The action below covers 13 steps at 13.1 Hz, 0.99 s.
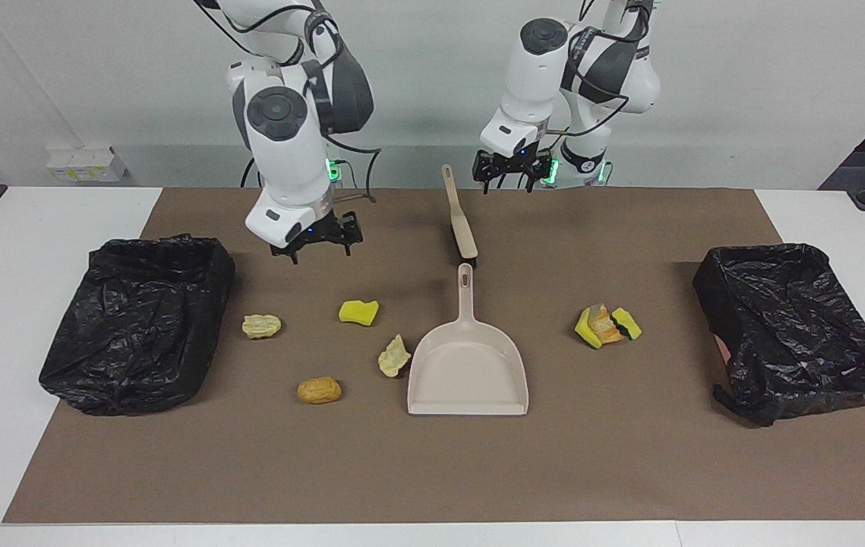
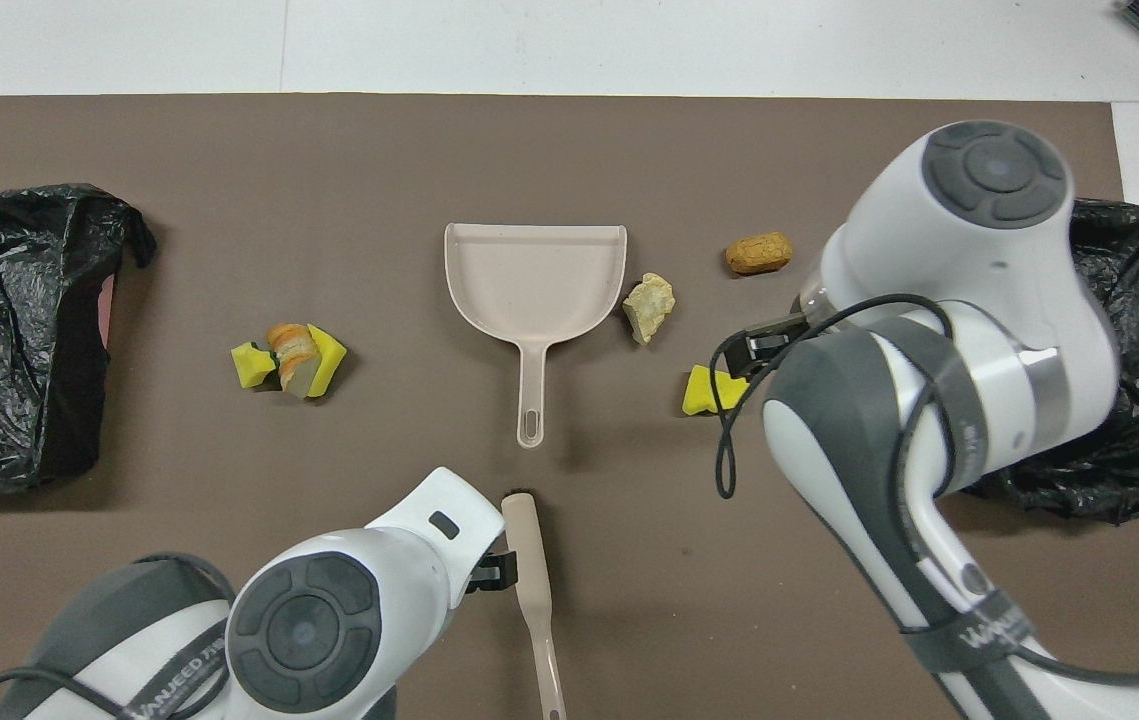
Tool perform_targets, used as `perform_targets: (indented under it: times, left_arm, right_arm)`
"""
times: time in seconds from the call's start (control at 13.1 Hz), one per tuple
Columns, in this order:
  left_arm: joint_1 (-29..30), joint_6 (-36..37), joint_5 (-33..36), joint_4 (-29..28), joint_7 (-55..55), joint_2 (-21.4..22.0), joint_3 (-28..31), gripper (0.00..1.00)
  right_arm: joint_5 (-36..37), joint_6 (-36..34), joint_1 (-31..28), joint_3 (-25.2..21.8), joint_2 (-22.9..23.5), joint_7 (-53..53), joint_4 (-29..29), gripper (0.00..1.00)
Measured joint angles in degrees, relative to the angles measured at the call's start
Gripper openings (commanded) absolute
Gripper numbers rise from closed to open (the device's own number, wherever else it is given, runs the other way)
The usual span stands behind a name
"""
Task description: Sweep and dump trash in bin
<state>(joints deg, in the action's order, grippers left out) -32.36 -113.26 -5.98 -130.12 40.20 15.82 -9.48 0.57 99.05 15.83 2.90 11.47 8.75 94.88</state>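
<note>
Left tool [image 1: 513,181] hangs in the air just beside the brush's wide head, in from the robots' edge of the counter [image 1: 432,471]; its fingers point down with a gap between them and nothing held. Right tool [image 1: 317,245] hovers over bare mat, over a spot just beside the yellow sponge [image 1: 358,311], fingers likewise apart and empty.

Trash lies loose on the mat in two groups. Toward the right arm's end — the sponge, a pale crinkled piece [image 1: 261,326], a tan lump [image 1: 319,390] and a beige scrap [image 1: 393,355] just beside the dustpan [image 1: 468,368]. Toward the left arm's end, a small cluster [image 1: 607,325] of yellow chunks and an orange piece, touching one another. One black-lined bin [image 1: 140,323] sits at each end, the other [image 1: 797,330] near the cluster.

These scraps look light and soft, so they should slide readily on the mat but may roll or bounce off stiff bristles — slow, low strokes seem wise. The brush is probably best taken on its slim handle, above the flared head. The dustpan, rigid and light, would likely skate when pushed against; its long handle, pointing at the robots, is the natural hold.
</note>
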Motion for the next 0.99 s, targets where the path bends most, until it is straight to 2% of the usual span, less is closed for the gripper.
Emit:
perform_targets:
  times: [0.08, 0.15, 0.23, 0.38, 0.61, 0.99]
  left_arm:
    - [-2.0, -1.7, -0.1, -1.6, 2.0, -0.2, 0.1, 1.0]
    - [-4.2, -4.3, -0.1, -3.1, 4.2, -0.7, 0.0, 1.0]
    - [-6.3, -7.5, -0.1, -4.8, 6.7, -1.4, 0.0, 1.0]
    - [-10.0, -12.0, -0.1, -7.4, 11.1, -3.3, -0.1, 1.0]
    - [-13.1, -15.9, -0.1, -9.2, 14.0, -6.9, 0.0, 1.0]
    - [-16.7, -18.5, -0.1, -10.3, 16.7, -7.6, 0.0, 1.0]
  right_arm:
    - [-0.5, 1.6, 1.5, 0.1, 1.5, 2.1, -0.3, 1.0]
    - [-1.1, 3.5, 2.8, 0.1, 2.8, 4.1, -0.5, 0.82]
    - [-1.7, 5.4, 4.1, 0.1, 3.9, 5.9, -0.6, 0.81]
    - [-2.2, 7.8, 6.3, 0.4, 6.1, 9.1, -1.6, 0.81]
    - [-2.4, 8.7, 8.7, 0.6, 10.2, 13.8, -6.2, 0.82]
    - [-2.5, 12.3, 12.6, 0.7, 19.3, 20.9, -14.7, 0.82]
